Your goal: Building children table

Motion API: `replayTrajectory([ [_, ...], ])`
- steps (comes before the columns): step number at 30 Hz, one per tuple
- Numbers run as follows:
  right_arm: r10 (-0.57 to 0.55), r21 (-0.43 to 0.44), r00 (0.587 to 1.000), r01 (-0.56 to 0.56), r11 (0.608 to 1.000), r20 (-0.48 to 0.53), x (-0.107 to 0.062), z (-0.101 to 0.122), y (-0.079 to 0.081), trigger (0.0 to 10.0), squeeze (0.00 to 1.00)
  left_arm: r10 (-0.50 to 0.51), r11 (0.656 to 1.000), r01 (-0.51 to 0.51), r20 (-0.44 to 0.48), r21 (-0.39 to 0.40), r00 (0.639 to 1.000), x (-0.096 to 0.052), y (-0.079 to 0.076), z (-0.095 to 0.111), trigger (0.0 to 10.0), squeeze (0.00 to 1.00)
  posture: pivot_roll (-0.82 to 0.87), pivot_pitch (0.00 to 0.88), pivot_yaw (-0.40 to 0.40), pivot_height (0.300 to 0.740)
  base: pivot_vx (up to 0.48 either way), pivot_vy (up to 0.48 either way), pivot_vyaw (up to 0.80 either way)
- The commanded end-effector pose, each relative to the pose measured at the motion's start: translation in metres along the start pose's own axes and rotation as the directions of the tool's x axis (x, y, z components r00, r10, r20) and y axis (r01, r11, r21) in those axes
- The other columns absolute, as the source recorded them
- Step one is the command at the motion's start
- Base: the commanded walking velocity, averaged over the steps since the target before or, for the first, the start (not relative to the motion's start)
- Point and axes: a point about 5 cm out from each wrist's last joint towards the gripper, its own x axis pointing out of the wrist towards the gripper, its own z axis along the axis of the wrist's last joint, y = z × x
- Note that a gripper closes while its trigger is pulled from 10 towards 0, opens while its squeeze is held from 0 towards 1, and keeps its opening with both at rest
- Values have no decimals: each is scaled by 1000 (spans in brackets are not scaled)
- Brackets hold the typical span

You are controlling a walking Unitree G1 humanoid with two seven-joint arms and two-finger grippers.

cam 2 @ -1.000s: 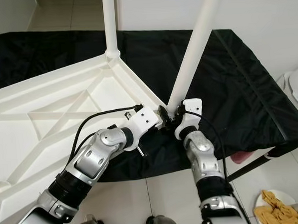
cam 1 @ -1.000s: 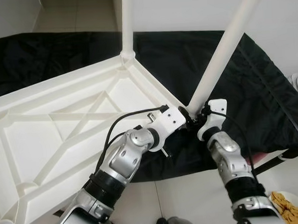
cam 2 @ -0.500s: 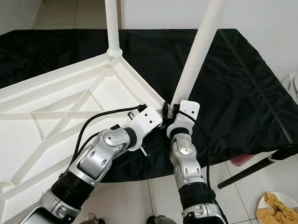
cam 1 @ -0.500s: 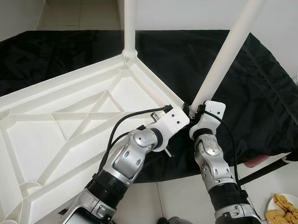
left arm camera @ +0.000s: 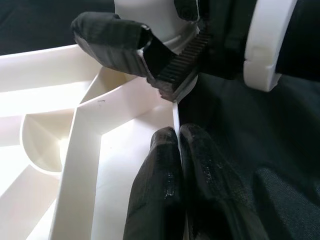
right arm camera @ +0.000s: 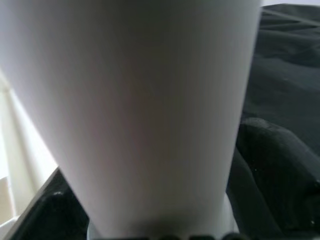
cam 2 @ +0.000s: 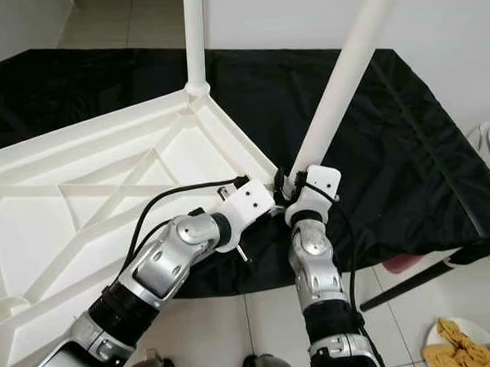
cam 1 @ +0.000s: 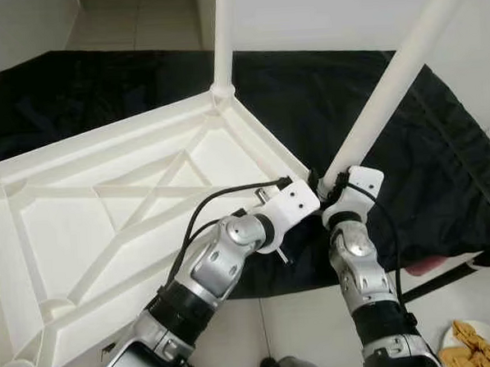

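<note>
Left wrist view, left gripper pinching ribbed white plastic tabletop rim, right gripper clenched around smooth cylindrical leg.

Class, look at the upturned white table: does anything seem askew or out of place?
Yes. The near leg leans outward, while the far leg stands straight. The right gripper grips the leaning leg's base at the table corner.

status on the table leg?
Left gripper shut on tabletop rim at the corner. Right gripper shut on leg base, leg tilted. Nothing blocking.
</note>
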Motion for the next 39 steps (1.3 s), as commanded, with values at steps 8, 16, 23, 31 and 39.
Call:
replayTrajectory([
  [8, 246, -45, 967, -249, 968, -63, 3, 1, -44, 10000, 0, -129, 991, 126, 63, 38, 990, 1, -17, 13, 10000, 0, 31, 59, -51, 740, 0, 0, 0],
  [16, 590, -65, 793, -604, 794, -153, -10, -3, -39, 10000, 0, -125, 992, 122, 60, 44, 990, 0, -14, 13, 10000, 0, 37, 62, -44, 740, 0, 0, 0],
  [23, 663, -62, 718, -687, 724, -210, -15, -7, -44, 10000, 0, -120, 992, 118, 59, 44, 991, -1, -13, 13, 10000, 0, 41, 64, -42, 740, 0, 0, 0],
  [31, 691, -14, 683, -713, 701, -237, -15, -12, -54, 0, 0, -120, 992, 118, 60, 45, 991, -1, -13, 14, 10000, 0, 43, 65, -39, 740, 0, 0, 0],
  [39, 660, 23, 718, -672, 740, -221, -14, -14, -58, 0, 0, -129, 991, 126, 62, 44, 990, 0, -15, 14, 10000, 0, 37, 71, -35, 740, 0, 0, 0],
])
